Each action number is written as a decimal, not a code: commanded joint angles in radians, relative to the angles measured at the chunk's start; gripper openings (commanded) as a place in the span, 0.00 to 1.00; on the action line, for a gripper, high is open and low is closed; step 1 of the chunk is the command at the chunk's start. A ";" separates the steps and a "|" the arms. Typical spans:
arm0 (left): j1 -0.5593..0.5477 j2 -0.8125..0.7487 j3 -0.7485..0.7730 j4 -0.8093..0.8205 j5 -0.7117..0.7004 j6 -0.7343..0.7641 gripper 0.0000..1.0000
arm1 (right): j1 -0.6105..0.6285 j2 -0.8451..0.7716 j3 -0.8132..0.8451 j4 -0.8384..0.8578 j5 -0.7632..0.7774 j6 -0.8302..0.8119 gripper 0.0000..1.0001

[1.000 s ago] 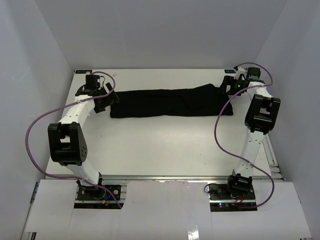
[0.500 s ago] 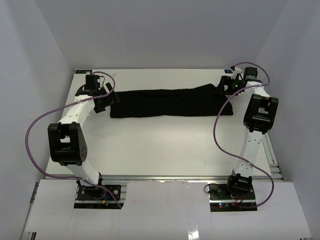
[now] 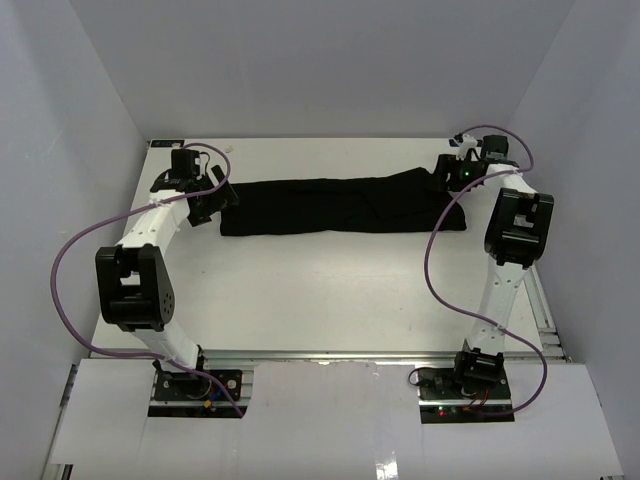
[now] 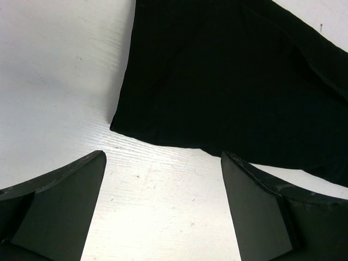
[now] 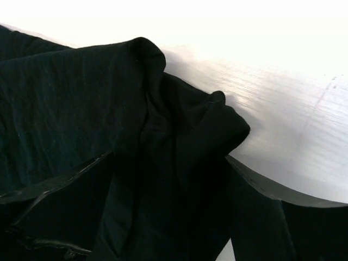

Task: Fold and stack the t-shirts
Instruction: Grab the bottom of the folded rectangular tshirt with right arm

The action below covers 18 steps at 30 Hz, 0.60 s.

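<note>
At the far side of the white table (image 3: 330,290), the t-shirt (image 3: 340,205) lies folded into a long black band running from left to right, with one arm at each end. No logo or neck tag can be made out on it from any view; the cloth reads as plain black, and its folds are hard to separate in the overhead view.

The left gripper (image 3: 212,198) sits at the band's left end. In its wrist view the left gripper (image 4: 163,157) has its jaws wide apart over bare table, just short of a corner of the t-shirt (image 4: 234,81), and touches no cloth. Only the fingers (image 4: 60,206) show, cut off by the bottom of the frame.

The right gripper (image 3: 452,174) is at the band's right end, largely hidden overhead by its own wrist and a purple cable (image 3: 432,250). From the wrist, the right gripper (image 5: 168,163) has its jaws apart, astride a bunched hump of the t-shirt (image 5: 81,98). The cloth fills the gap and covers the inner faces of the fingers (image 5: 272,209), so contact with the pads cannot be told.
</note>
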 commanded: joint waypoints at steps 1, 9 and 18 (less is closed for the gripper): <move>0.001 -0.063 0.006 -0.002 0.003 0.004 0.98 | 0.025 0.011 -0.043 -0.101 0.007 0.010 0.82; 0.001 -0.086 0.006 -0.007 -0.005 0.007 0.98 | 0.025 0.019 -0.016 -0.121 -0.054 0.019 0.47; 0.001 -0.112 0.007 -0.013 0.007 0.013 0.98 | 0.013 -0.016 0.029 -0.121 -0.154 0.041 0.11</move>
